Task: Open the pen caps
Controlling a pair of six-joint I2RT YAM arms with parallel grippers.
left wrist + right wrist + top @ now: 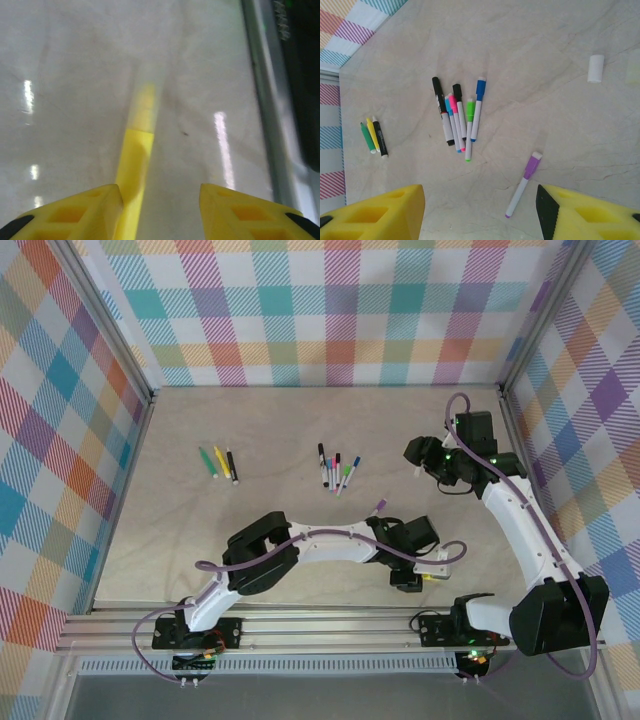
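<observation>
Both pairs stand apart: a yellow pen (134, 165) lies between my left fingers (75, 210), unclamped; a purple-capped pen (524, 184) lies ahead of my right fingers (585, 215).

Both arms are white, rounded link shells joined by bulky black joint housings. A thin purple cable (215, 566) snakes along the left arm (320, 538), and a second cable (452, 412) loops over the right arm (522, 518) (small green lights (447, 447) glow near its wrist). Each arm rises from a black base plate (195, 633). The left gripper (160, 212) and right gripper (480, 212) have chunky yellow fingers with hollow moulded cells and black trim.
</observation>
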